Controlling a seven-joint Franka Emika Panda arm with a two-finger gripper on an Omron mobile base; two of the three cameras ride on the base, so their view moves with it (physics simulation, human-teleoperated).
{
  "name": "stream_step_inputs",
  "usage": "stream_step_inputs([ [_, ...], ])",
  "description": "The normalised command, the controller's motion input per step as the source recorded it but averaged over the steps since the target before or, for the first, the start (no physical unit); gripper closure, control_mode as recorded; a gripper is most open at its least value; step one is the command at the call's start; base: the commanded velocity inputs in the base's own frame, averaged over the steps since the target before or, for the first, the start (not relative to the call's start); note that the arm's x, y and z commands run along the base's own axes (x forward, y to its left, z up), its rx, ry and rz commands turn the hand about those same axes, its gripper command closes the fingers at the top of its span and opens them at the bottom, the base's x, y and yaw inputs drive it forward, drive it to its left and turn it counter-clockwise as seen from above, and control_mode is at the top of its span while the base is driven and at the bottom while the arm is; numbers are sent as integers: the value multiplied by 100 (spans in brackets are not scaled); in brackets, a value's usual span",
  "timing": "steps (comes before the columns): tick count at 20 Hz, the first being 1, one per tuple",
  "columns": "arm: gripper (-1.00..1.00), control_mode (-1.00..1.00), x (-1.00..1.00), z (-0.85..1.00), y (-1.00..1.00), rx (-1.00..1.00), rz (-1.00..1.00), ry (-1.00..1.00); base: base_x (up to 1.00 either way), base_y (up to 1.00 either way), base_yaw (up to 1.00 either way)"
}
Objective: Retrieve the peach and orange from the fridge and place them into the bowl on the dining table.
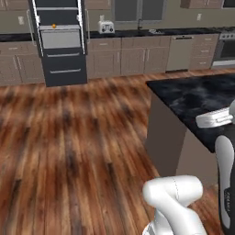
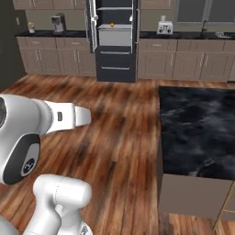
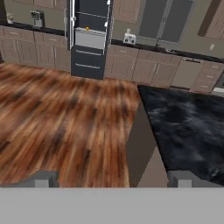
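Hand view: pincer [image 3: 113, 179] spread wide, grasping nothing, aimed across the wood floor [image 3: 57, 122] toward the fridge [image 3: 89, 37], doors open. Orange [image 3: 87, 29] sits on a fridge shelf, far off. Dining table [image 3: 188, 127] corner just below the right fingertip. No readable writing.

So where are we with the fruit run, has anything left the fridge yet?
Done: the fridge across the room has its doors open. One small orange fruit sits on a shelf inside; too small to tell which one. In hand: nothing, the gripper is open and empty beside the dining table. Left: whatever fruit remains in the fridge must be fetched and bowled.
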Motion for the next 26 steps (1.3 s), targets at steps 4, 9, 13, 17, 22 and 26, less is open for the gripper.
stream_step_inputs([
  [4, -100, 100, 0, 0, 0, 0, 0, 0, 82, 100, 0],
  [9, -100, 100, 0, 0, 0, 0, 0, 0, 100, 60, 0],
  [13, -100, 100, 0, 0, 0, 0, 0, 0, 100, 22, 0],
  [17, -100, 100, 0, 0, 0, 0, 0, 0, 100, 0, 0],
  [22, -100, 100, 0, 0, 0, 0, 0, 0, 100, 6, 0],
  [26, -100, 100, 0, 0, 0, 0, 0, 0, 100, 23, 0],
])
